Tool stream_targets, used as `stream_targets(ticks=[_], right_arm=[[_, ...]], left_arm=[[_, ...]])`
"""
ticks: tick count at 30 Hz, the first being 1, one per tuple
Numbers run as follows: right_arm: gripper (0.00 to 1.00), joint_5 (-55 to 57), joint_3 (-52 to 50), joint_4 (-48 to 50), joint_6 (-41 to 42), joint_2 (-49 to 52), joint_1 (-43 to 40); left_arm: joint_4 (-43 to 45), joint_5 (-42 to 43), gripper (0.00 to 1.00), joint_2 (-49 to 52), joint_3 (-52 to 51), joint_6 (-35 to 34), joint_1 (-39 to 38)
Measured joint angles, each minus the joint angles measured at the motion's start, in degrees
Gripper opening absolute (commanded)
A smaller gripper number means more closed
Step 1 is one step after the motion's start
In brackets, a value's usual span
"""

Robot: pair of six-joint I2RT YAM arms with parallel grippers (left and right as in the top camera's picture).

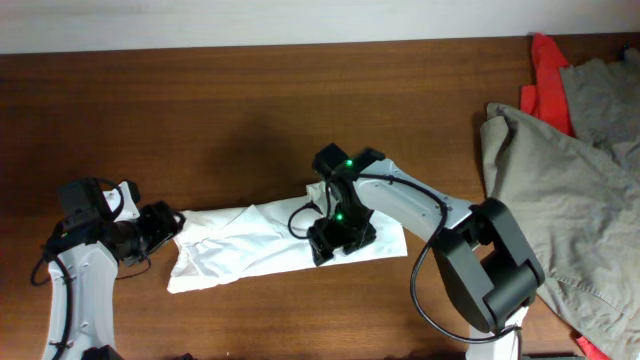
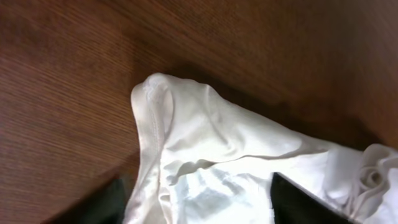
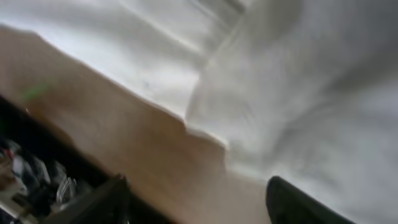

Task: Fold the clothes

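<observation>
A white garment [image 1: 262, 245] lies folded in a long strip across the front middle of the wooden table. My left gripper [image 1: 160, 230] is at its left end, open, with one finger over bare wood and one over the white cloth [image 2: 205, 155]. My right gripper [image 1: 333, 240] is low over the strip's right part, open, one finger over the white cloth [image 3: 292, 93] and one over bare wood near the cloth's edge. Neither holds anything.
A pile of grey-green clothes [image 1: 570, 180] with a red garment [image 1: 545, 85] under it fills the right side of the table. The table's front edge lies just below the white strip.
</observation>
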Motion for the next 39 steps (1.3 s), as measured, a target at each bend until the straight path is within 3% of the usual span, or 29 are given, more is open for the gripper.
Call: stream_targets(ticks=[6,15,18,20,24,26,39], right_arm=[[0.83,12.5,15.2,-7.8,2.8,-9.8,-6.7],[0.86,15.8,14.4,-11.1,3.3,-10.0,-10.8],[0.86,16.1,14.4,-11.3,3.2,-10.0,-10.8],[0.86,16.1,14.3,-11.3,3.3,-10.0,-10.8],[0.86,16.1,14.3,-11.6,3.3,-10.0,-10.8],[0.86,16.1,14.3,-11.8,3.3,-10.0,-10.8],[0.88,17.2,14.3,-11.9,3.2,-10.0,-10.8]], left_arm=[[0.5,-0.1,0.83,0.3,0.0,0.8,-0.4],[10.3,-1.6,0.83,16.8,0.8,3.8,-6.1],[11.9,-2.0,0.62,19.3,2.6,3.9,-8.3],[11.6,-2.2,0.61,20.9,4.0,4.5,-10.4],[8.3,-3.6,0.86,21.5,5.0,5.0,-15.5],[6.8,-5.7,0.93,21.4,5.5,5.5,-17.1],[-7.4,-11.9,0.93,21.6,6.9,5.3,-15.6]])
